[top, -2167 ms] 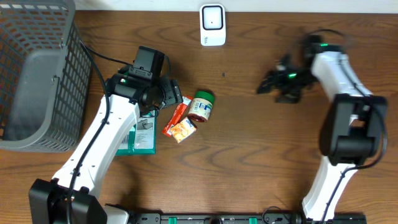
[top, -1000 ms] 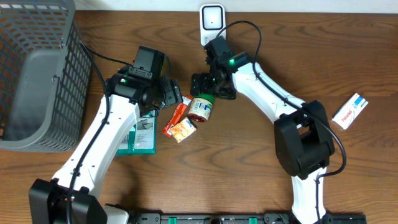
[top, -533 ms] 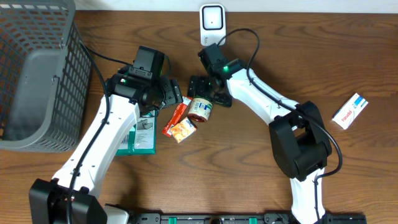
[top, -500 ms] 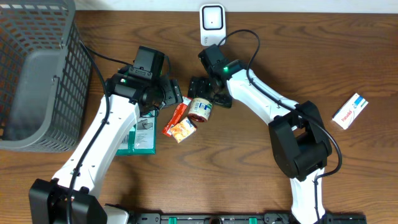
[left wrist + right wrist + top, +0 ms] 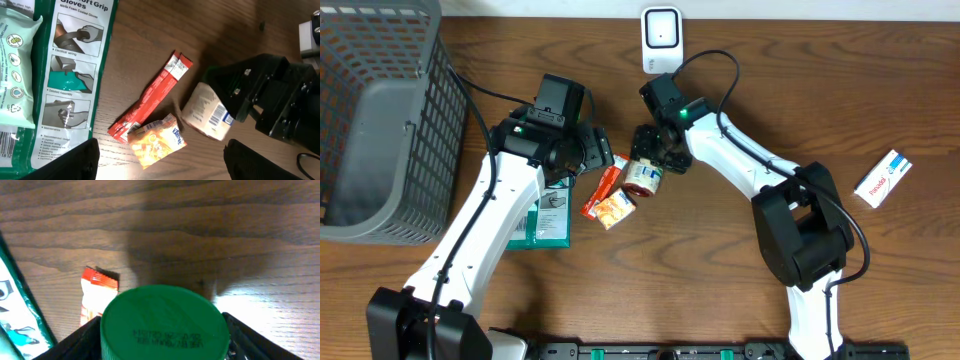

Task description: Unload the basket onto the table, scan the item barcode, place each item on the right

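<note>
Looking down from overhead, the camera showed the right end effector (image 5: 652, 152) drawn in around the lid end of the green-lidded jar with a white label (image 5: 642, 180). The jar stood upright on the brown wooden surface (image 5: 740, 290), just beside a red foil sachet (image 5: 601, 189) and not far below the white barcode scanner (image 5: 661, 40). Half a second earlier those jaws had stood wider on either side of the jar. They had since narrowed onto it, while the arm had hardly shifted. The left end effector (image 5: 595, 152) hung spread near the sachet, holding nothing, as it had before.

From the left wrist, the jar (image 5: 206, 118) showed a barcode on its label, and the black right end effector (image 5: 239, 97) was closing around its far end. An orange snack packet (image 5: 157, 145) and a green glove card (image 5: 70, 75) lay close by.

From the right wrist, the round green lid (image 5: 165, 325) filled the lower frame. The dark fingers (image 5: 86, 339) lay at its opposite sides, still closing on the jar.

The grasp looked nearly made, which would put the task at pick-up. The jar was not yet lifted, and its barcode had still to be turned toward the scanner. A grip taken only at the smooth lid could let the jar tilt or slip as it rose.
</note>
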Controlling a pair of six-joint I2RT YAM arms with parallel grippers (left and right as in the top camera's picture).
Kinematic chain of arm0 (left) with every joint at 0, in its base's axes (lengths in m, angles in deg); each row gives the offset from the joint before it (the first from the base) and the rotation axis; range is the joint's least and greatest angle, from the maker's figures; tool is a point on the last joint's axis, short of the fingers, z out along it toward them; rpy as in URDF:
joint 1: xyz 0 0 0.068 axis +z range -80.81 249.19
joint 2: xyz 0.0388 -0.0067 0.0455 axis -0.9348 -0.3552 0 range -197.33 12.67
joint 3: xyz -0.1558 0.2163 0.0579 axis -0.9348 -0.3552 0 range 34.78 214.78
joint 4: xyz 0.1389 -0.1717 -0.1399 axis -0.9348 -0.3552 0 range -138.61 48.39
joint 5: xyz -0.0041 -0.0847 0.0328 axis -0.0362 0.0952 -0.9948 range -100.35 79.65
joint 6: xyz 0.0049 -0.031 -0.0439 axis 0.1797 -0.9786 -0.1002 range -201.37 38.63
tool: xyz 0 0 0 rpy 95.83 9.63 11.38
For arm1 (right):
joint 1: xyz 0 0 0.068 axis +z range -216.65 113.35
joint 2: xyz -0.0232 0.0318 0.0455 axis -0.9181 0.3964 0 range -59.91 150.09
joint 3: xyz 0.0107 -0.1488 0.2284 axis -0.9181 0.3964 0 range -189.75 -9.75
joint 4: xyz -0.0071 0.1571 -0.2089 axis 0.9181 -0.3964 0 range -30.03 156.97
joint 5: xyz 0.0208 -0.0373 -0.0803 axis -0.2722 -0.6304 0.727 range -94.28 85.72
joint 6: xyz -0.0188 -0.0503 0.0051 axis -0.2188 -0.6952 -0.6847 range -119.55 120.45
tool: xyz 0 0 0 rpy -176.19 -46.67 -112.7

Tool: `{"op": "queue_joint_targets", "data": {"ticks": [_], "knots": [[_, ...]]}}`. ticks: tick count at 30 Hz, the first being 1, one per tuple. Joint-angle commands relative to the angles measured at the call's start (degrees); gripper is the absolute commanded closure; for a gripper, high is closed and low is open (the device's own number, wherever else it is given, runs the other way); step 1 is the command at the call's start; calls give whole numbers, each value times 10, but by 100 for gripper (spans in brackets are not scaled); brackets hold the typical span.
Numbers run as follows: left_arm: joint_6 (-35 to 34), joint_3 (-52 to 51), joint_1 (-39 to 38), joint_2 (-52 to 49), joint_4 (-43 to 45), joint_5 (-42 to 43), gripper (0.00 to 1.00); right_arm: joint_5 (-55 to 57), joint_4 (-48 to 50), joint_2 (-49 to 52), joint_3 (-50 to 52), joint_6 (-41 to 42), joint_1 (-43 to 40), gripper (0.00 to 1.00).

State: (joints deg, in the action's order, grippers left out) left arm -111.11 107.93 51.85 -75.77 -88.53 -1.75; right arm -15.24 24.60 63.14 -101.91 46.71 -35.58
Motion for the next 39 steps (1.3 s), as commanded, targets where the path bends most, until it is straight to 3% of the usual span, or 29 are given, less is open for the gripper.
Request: {"op": "queue_joint_targets", "data": {"ticks": [1, 7, 8, 11, 32, 39], "knots": [[6, -3, 2, -3, -2, -7, 19, 0, -7, -8, 4, -1, -11, 34], [6, -3, 2, -3, -2, -7, 19, -8, -18, -9, 3, -29, -18, 36], [6, -3, 2, -3, -2, -7, 19, -14, -21, -11, 0, -52, -21, 43], [6, -3, 2, -3, -2, -7, 19, -13, -27, -22, -2, -80, -26, 49], [6, -3, 2, -3, -2, -7, 19, 179, -75, -101, -2, -149, -11, 47], [6, -3, 2, -3, -2, -7, 19, 205, -101, -101, -2, -151, 7, 39]]}}
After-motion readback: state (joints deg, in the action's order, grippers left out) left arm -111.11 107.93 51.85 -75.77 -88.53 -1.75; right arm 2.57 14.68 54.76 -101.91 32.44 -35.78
